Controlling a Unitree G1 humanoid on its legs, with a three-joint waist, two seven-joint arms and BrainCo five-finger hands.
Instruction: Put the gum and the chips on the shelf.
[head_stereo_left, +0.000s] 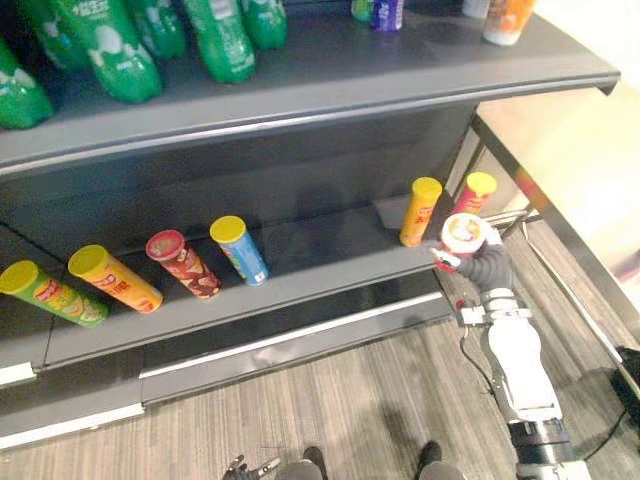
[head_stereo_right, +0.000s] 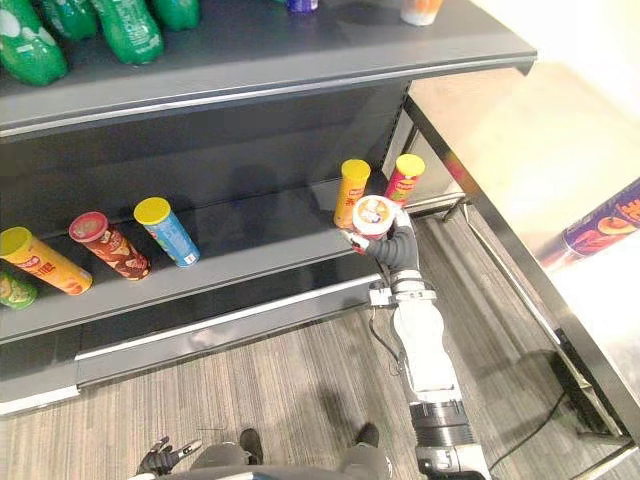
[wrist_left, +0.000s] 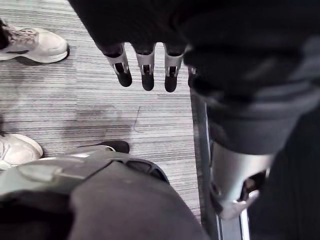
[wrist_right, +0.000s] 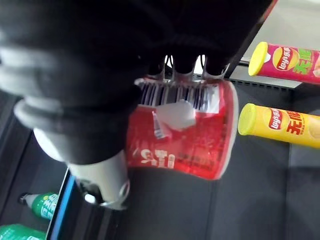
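As the head camera looks down, I read the dark shelf unit (head_stereo_left: 400, 60) as the largest item. Its upper board carries green bottles (head_stereo_left: 120, 50). Its lower board (head_stereo_left: 320, 240) carries four upright cans (head_stereo_left: 183, 263) in a row, lids on top. At the right end of that board a yellow can (head_stereo_left: 420, 210) and a pink can (head_stereo_left: 472, 195) stand close together.

The right eye view adds a pale side table (head_stereo_right: 520, 140) to the right, with a purple can (head_stereo_right: 605, 225) standing on it.

The chips tub (head_stereo_left: 465, 235) is at the right front corner of the lower board, just in front of the two standing cans. Its round white top faces up toward the camera, so its long axis runs roughly upright. I cannot tell whether its base touches the board.

The right wrist view adds the tub's red side wall (wrist_right: 185, 135) and a barcode label.

The right hand (head_stereo_left: 478, 258) grips the tub, with fingers (wrist_right: 186, 67) curled over the wall.

The left hand (wrist_left: 146, 70) hangs above the striped floor (wrist_left: 75, 110), fingers straight, side by side, holding nothing. A person's pale shoes (wrist_left: 35, 45) are nearby.
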